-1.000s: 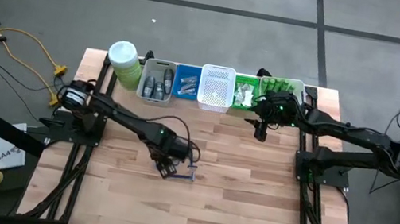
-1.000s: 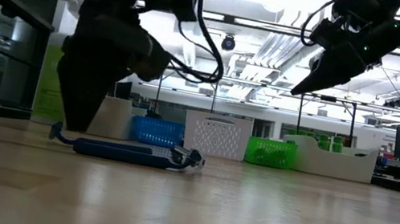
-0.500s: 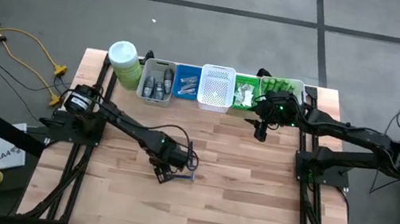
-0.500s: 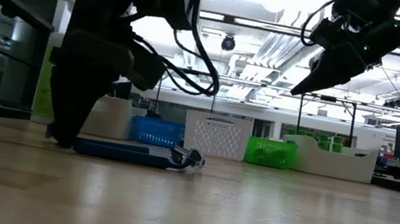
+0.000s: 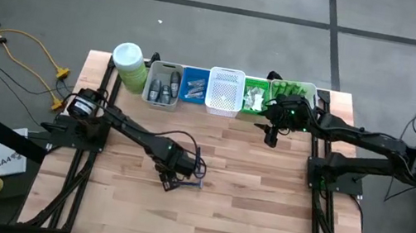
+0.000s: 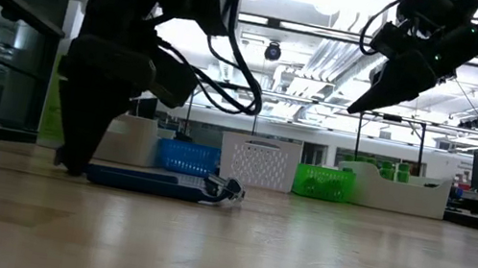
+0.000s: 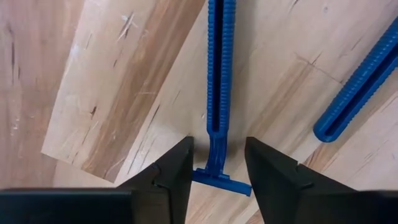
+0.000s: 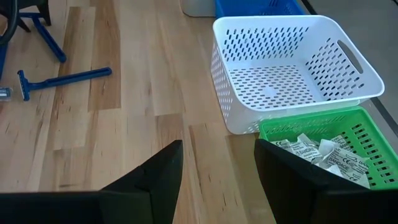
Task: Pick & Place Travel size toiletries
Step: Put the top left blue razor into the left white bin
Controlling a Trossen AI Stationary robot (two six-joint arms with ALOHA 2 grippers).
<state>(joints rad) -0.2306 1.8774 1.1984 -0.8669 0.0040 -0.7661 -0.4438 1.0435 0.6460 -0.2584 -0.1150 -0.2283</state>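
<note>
Jar (image 5: 127, 65), pale green with a white lid, stands at the left end of the bin row, just beside the grey bin (image 5: 164, 84); you can take the white basket (image 5: 225, 91) as the landmark, mid-row at the table's far edge. Blue bin (image 5: 194, 85) touches the basket's left side, green bin (image 5: 255, 95) its right; sachets (image 8: 323, 151) lie in the green one.

Left gripper (image 5: 172, 179) is down on the table (image 5: 252, 207), well in front of the basket and slightly left of it. Your left wrist view shows its fingers (image 7: 171, 171) spread, one on each side of a blue razor (image 7: 217, 93) near its head, apparently not yet touching it. A second blue razor (image 7: 357, 93) lies just beside, angled away.

Right gripper (image 5: 272, 132) hangs above the table, just front-right of the basket, jaws spread and holding nothing.
</note>
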